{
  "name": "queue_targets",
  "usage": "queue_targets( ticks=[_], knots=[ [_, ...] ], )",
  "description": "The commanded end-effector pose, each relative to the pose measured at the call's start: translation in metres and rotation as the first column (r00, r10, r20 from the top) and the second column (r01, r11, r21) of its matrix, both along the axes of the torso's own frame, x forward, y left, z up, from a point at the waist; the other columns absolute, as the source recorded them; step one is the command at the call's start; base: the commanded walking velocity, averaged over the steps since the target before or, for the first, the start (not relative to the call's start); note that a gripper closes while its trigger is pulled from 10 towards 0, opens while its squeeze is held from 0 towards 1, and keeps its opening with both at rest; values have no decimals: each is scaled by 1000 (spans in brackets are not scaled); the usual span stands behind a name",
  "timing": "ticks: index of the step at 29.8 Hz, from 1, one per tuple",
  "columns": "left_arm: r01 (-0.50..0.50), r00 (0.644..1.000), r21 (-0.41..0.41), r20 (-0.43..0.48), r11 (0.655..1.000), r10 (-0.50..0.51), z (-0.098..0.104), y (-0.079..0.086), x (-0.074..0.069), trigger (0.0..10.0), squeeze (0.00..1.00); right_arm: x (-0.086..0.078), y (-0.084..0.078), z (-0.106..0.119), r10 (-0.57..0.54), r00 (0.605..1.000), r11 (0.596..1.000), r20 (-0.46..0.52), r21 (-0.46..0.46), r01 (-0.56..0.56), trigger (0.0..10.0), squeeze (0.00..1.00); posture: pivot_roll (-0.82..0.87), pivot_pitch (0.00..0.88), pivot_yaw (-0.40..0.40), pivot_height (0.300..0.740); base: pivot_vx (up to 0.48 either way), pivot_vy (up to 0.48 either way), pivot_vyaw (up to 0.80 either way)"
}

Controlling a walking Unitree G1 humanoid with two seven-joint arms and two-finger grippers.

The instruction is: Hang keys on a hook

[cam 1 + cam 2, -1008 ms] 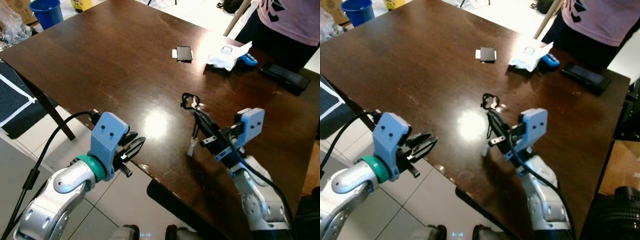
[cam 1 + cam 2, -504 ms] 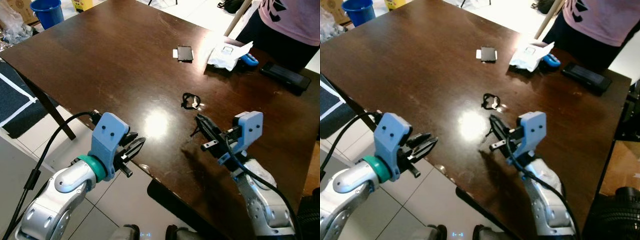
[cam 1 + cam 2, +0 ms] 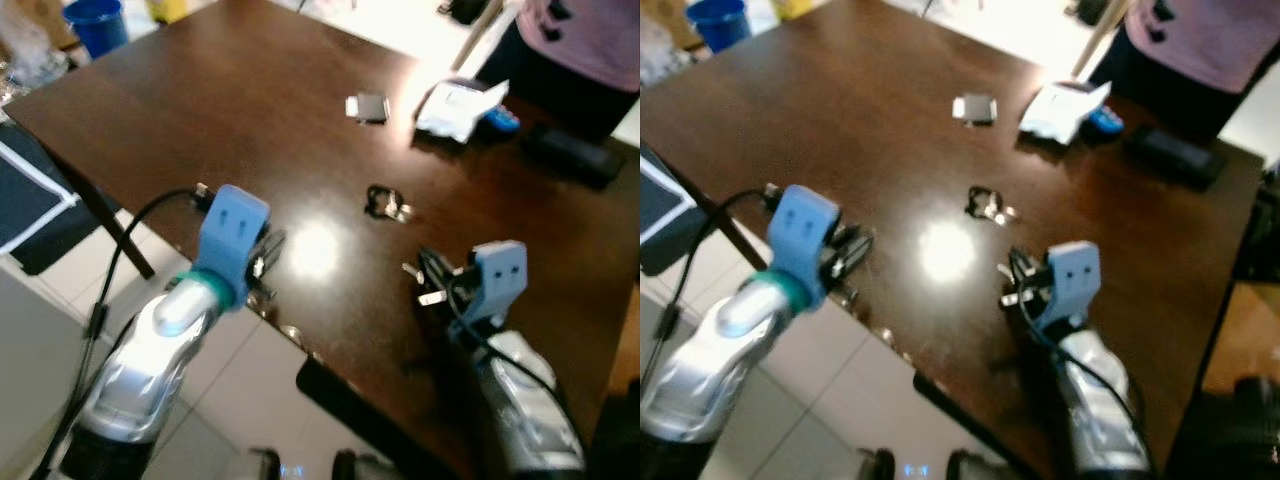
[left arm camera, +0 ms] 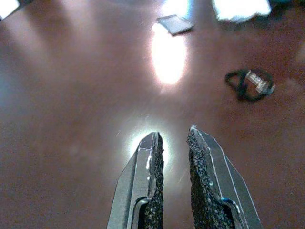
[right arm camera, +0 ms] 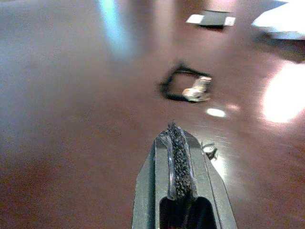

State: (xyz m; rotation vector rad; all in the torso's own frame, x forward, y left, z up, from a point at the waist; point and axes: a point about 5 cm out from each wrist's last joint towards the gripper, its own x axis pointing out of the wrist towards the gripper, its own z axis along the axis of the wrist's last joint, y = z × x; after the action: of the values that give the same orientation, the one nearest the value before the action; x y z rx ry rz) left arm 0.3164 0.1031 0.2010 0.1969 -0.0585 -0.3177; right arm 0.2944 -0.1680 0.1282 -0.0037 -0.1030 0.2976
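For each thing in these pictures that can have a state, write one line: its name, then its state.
Keys: lying flat on the table, not held.
Left gripper: slightly open, holding nothing, above the table's near edge.
Right gripper: shut, holding a small key-like thing by its dark cord, short of the keys.
Black card: flat on the table.
White paper: crumpled, at the far edge.

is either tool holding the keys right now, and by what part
The right tool holds a small key-like thing by its dark cord. The small bunch of keys on a black loop lies free on the dark brown wooden table, ahead of the empty left tool and the laden right tool.
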Motion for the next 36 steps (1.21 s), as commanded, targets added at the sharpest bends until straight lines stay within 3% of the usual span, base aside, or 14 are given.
queue_targets(
  ticks=[1, 2, 5, 9, 16, 18, 21, 24, 29, 30, 31, 32, 36],
  knots=[
    [-23, 999, 24, -44, 999, 24, -14, 1, 0, 10000, 0, -2, -4, -7, -24, 999, 1000, -21, -19, 24, 10000, 0, 59, 135, 82, 740, 0, 0, 0],
    [-38, 998, -55, -43, 998, 36, -8, 3, 1, 10000, 0, 1, -8, -2, -36, 999, 999, 1, -27, 36, 10000, 0, 51, 130, 82, 740, 0, 0, 0],
    [-54, 998, -68, -30, 996, 52, -6, 6, 2, 10000, 0, 3, -14, -1, -58, 998, 997, 18, -55, 59, 10000, 0, 53, 131, 80, 740, 0, 0, 0],
    [-52, 998, -4, -35, 999, 52, -16, 6, -2, 10000, 0, 3, -15, -5, -59, 998, 995, 10, -80, 60, 10000, 0, 58, 134, 78, 740, 0, 0, 0],
    [-74, 994, -8, -80, 997, 74, -30, 10, -5, 10000, 0, 4, -4, -11, -26, 1000, 994, 0, -104, 26, 10000, 0, 63, 143, 77, 740, 0, 0, 0],
    [-100, 993, -15, -60, 995, 99, -25, 9, 2, 10000, 0, 7, 1, -11, -14, 1000, 995, 1, -103, 14, 10000, 0, 68, 145, 73, 740, 0, 0, 0],
    [-133, 991, -56, 18, 990, 134, -1, 5, 17, 10000, 0, 12, 8, -6, 21, 999, 993, 29, -117, -18, 10000, 0, 68, 145, 73, 740, 0, 0, 0],
    [-138, 989, -58, 49, 989, 141, 9, 7, 22, 10000, 0, 14, 12, -1, 46, 998, 991, 46, -129, -40, 10000, 0, 63, 145, 71, 740, 0, 0, 0],
    [-137, 989, -30, 50, 990, 139, 7, 12, 22, 10000, 0, 16, 13, -1, 55, 998, 989, 41, -137, -49, 10000, 0, 63, 145, 71, 740, 0, 0, 0],
    [-133, 990, -15, 37, 991, 133, 1, 13, 19, 10000, 0, 15, 12, -5, 59, 998, 988, 28, -145, -54, 10000, 341, 59, 144, 74, 740, 0, 0, 0],
    [-133, 990, -15, 37, 991, 133, 1, 13, 19, 10000, 0, 15, 12, -5, 59, 998, 988, 28, -145, -54, 10000, 341, 59, 144, 74, 740, 0, 0, 0],
    [-113, 994, 2, -6, 994, 113, -14, 11, 8, 10000, 0, 9, 13, -14, 88, 996, 985, -14, -144, -89, 10000, 1000, 60, 143, 73, 740, 0, 0, 0],
    [-114, 993, 5, -24, 993, 114, -20, 10, 4, 10000, 0, 8, 14, -16, 102, 994, 984, -24, -142, -104, 10000, 1000, 61, 144, 72, 740, 0, 0, 0]
  ],
)
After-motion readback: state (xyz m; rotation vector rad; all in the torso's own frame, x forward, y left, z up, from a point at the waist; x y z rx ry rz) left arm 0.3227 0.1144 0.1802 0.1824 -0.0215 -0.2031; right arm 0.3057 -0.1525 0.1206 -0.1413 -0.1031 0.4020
